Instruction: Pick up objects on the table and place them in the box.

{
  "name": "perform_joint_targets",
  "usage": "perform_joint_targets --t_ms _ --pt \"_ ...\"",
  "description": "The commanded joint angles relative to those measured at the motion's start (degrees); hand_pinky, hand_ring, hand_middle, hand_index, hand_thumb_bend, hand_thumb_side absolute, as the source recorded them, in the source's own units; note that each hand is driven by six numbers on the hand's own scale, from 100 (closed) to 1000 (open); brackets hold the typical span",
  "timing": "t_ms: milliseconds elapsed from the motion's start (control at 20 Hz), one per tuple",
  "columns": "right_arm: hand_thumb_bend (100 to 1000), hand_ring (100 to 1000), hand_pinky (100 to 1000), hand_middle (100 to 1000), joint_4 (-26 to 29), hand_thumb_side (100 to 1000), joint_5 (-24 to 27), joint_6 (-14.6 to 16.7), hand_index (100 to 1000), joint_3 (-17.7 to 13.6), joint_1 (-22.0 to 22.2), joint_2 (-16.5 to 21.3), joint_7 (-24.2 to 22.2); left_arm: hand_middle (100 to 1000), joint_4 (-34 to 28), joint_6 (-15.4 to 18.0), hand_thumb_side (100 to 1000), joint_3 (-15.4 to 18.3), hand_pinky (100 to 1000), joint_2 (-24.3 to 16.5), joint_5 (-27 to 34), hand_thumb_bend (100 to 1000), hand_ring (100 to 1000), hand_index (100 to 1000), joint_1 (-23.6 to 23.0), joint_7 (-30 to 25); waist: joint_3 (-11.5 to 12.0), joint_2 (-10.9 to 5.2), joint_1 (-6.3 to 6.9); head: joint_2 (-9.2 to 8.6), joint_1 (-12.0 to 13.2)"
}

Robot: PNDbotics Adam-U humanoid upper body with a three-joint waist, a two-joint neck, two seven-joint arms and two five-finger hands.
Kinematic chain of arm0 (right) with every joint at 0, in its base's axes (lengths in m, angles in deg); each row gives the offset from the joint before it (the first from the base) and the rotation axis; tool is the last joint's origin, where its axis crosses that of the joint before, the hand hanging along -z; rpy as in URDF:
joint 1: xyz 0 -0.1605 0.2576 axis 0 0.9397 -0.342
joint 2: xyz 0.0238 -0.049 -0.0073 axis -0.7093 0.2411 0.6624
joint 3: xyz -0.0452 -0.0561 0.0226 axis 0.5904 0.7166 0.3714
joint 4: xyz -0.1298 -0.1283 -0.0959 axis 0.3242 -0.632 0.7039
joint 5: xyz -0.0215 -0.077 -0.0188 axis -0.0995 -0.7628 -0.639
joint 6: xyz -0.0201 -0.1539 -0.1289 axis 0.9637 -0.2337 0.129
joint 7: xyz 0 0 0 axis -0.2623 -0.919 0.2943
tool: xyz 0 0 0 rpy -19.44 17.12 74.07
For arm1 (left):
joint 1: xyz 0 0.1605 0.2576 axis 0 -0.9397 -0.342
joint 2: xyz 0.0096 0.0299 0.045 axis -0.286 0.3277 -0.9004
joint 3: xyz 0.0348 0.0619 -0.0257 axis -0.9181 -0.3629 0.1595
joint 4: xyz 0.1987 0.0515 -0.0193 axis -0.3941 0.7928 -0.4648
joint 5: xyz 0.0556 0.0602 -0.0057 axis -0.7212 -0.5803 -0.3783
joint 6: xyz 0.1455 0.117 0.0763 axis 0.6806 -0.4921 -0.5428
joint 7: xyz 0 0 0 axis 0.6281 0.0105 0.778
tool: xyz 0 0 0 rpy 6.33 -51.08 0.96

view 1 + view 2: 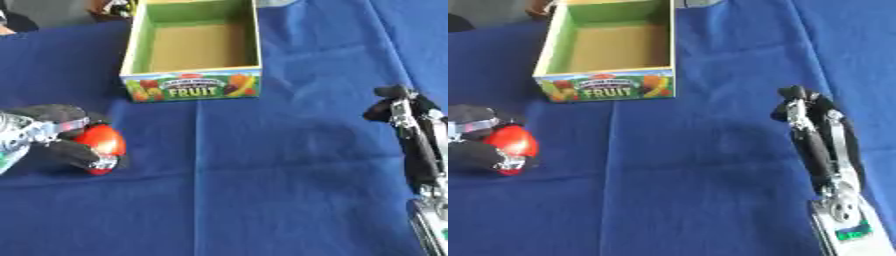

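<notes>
At the left edge of the frame, about mid-height, the left hand [66, 137] has its black fingers and thumb curled around a glossy red fruit-shaped object [101, 141], possibly a tomato or apple; the fingers wrap over its top and under its lower side, with a small red part showing beneath the lower fingers. The object sits low at the blue cloth of the table [262, 190], and whether it rests on the cloth or is just lifted clear cannot be told. The box [192, 86] stands in the upper centre-left of the frame, above and to the right of the held object and well apart from it. It is an open cardboard box with green inner walls, a tan floor with nothing visible inside, and a front panel printed with pictures of fruit and the word FRUIT. The right hand [815, 132] shows at the right side of the frame, from mid-height down toward the lower right corner, its fingers bent, with their tips pointing left, grasping nothing and apart from both box and fruit.
</notes>
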Motion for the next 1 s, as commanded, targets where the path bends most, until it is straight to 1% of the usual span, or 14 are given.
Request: perform_joint_targets --t_ms 50,200,350,450,500,550,650,700,750,850,900,1000 --pt "100 552 647 476 1.2 748 0.3 0.0 690 -0.2 -0.3 0.2 0.2 793 -1.2 -0.7 790 0.1 222 -1.4 0.1 701 628 1000 0.2 -1.5 -0.1 -0.95 -0.35 0.11 0.0" --pt "100 551 647 474 1.2 747 0.3 -0.1 687 -0.2 -0.3 0.2 0.2 793 -2.0 -1.1 847 0.4 253 -1.7 0.2 701 601 1000 0.1 -2.2 -0.1 -0.95 -0.34 0.1 -0.1" --pt "100 551 647 474 1.2 751 0.5 -0.2 688 -0.1 -0.2 0.2 0.2 783 -3.0 -1.2 840 1.1 246 -1.7 -0.6 684 566 1000 0.1 -2.2 0.0 -0.94 -0.29 0.03 -0.1" --pt "100 551 647 473 1.2 750 0.5 -0.2 688 -0.1 -0.2 0.2 0.2 767 -3.4 -1.2 783 1.3 203 -1.8 -0.9 657 536 1000 0.1 -2.2 0.0 -0.95 -0.26 -0.02 -0.1" --pt "100 551 647 473 1.2 749 0.5 -0.2 688 -0.1 -0.3 0.2 0.2 764 -3.7 -1.3 769 1.5 193 -1.9 -1.0 652 537 1000 0.0 -2.1 0.0 -0.94 -0.25 -0.03 -0.2" --pt "100 551 647 473 1.2 750 0.5 -0.1 688 -0.1 -0.3 0.2 0.3 759 -4.0 -1.4 743 1.7 173 -2.0 -1.1 648 546 1000 -0.2 -1.8 0.0 -0.94 -0.24 -0.04 -0.2" --pt "100 551 647 473 1.2 749 0.6 -0.1 688 -0.1 -0.3 0.2 0.3 754 -4.5 -1.9 724 2.1 155 -2.3 -1.0 644 558 1000 -0.5 -1.2 0.0 -0.93 -0.21 -0.06 -0.3" --pt "100 551 647 472 1.2 750 0.6 -0.1 687 -0.1 -0.3 0.2 0.3 753 -4.7 -2.2 705 2.3 137 -2.4 -0.8 639 579 1000 -0.7 -0.8 0.0 -0.92 -0.2 -0.09 -0.3" --pt "100 551 647 472 1.2 749 0.6 -0.1 687 -0.1 -0.3 0.2 0.3 751 -5.0 -2.6 683 2.4 128 -2.5 -0.6 625 601 1000 -0.9 -0.5 0.0 -0.91 -0.2 -0.11 -0.3" --pt "100 550 646 471 1.2 748 0.6 -0.1 686 -0.1 -0.4 0.2 0.5 749 -5.4 -3.5 657 2.7 124 -2.7 0.4 616 607 1000 -1.3 0.1 0.0 -0.9 -0.21 -0.11 -0.3" --pt "100 550 646 470 1.2 747 0.7 -0.1 685 -0.1 -0.4 0.2 0.5 746 -5.6 -4.1 610 2.8 124 -2.8 1.0 580 606 1000 -1.5 0.4 -0.1 -0.87 -0.23 -0.15 -0.3" --pt "100 550 647 468 1.2 752 0.7 -0.1 683 -0.1 -0.4 0.1 0.6 742 -5.6 -5.4 518 3.0 128 -2.8 2.4 468 619 1000 -1.9 0.9 -0.1 -0.8 -0.27 -0.24 -0.3"
